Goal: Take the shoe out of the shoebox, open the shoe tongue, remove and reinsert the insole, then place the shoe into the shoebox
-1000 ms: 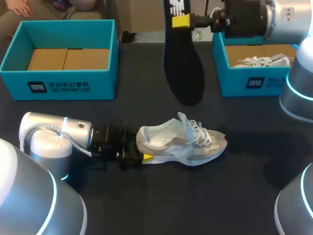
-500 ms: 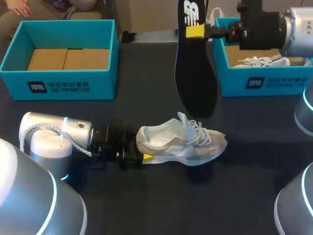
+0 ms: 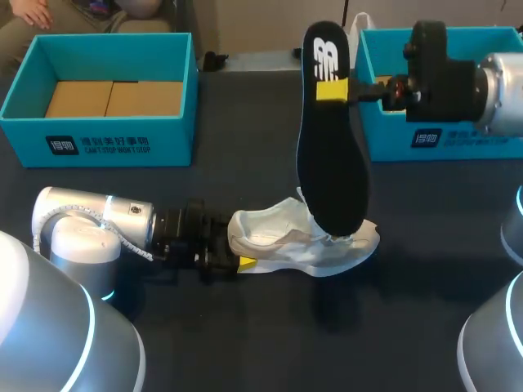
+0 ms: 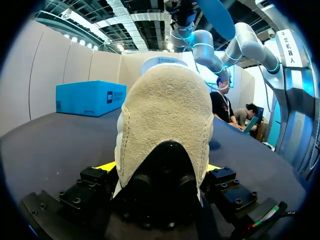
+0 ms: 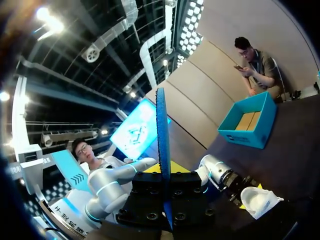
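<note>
A white and beige shoe (image 3: 302, 241) stands upright on the dark table, toe pointing right. My left gripper (image 3: 237, 247) is shut on its heel. In the left wrist view the suede heel (image 4: 167, 115) fills the gap between the two yellow tips of that gripper (image 4: 160, 167). My right gripper (image 3: 331, 90) is shut on the heel end of a black insole (image 3: 331, 155), which hangs down with its toe end at the shoe's tongue and laces. The right wrist view shows the insole (image 5: 162, 140) edge-on in this gripper (image 5: 165, 172), with the shoe (image 5: 259, 200) lower down.
A teal shoebox (image 3: 98, 139) with a cardboard floor stands at the back left. A second teal shoebox (image 3: 441, 140) stands at the back right, partly behind my right arm. Dark bare table lies in front of the shoe.
My right arm has carried the insole to the right and down, so its toe end now overlaps the shoe's tongue. The left arm and the shoe have stayed put.
</note>
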Available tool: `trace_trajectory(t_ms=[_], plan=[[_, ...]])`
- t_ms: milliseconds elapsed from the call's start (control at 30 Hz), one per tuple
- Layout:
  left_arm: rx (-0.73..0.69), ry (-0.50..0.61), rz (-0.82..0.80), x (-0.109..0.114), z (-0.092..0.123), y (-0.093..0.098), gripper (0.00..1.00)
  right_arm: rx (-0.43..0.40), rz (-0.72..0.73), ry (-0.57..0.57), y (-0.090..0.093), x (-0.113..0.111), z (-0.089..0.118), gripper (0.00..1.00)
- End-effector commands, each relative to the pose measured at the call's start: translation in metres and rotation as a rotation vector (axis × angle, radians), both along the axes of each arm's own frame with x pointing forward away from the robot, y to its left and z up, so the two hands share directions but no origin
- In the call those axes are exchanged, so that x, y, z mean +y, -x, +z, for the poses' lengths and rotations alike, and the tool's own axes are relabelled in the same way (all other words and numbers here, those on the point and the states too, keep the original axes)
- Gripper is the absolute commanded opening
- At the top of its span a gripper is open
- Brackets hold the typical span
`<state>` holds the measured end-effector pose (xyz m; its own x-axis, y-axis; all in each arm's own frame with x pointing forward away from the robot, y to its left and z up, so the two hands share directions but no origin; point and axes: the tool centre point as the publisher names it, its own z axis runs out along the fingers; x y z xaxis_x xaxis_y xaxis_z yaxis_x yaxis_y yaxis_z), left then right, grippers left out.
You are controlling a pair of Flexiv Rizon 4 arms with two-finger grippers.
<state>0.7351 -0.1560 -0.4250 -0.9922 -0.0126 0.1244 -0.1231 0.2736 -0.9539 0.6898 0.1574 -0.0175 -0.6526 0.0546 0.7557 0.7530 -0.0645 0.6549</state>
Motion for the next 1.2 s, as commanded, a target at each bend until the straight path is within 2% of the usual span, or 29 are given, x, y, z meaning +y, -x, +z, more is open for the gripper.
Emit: trace_trajectory(t_ms=[33,333,1100,1133,1200], plan=[[0.001,-0.002,-0.001,0.001,-0.001,0.0,0.0,-0.007,-0.026,-0.01,0.022,-0.01,-0.001,0.0],[0.001,-0.002,-0.001,0.001,-0.001,0.0,0.0,0.002,-0.025,-0.01,0.033,-0.01,-0.003,0.0],[0.001,-0.002,-0.001,0.001,-0.001,0.0,0.0,-0.008,-0.052,-0.026,0.033,-0.012,-0.005,0.0],[0.001,-0.002,-0.001,0.001,-0.001,0.0,0.14,-0.008,-0.052,-0.026,0.033,-0.012,-0.005,0.0],[0.009,-0.01,0.004,0.005,-0.001,0.001,1.0,-0.008,-0.052,-0.026,0.033,-0.012,-0.005,0.0]])
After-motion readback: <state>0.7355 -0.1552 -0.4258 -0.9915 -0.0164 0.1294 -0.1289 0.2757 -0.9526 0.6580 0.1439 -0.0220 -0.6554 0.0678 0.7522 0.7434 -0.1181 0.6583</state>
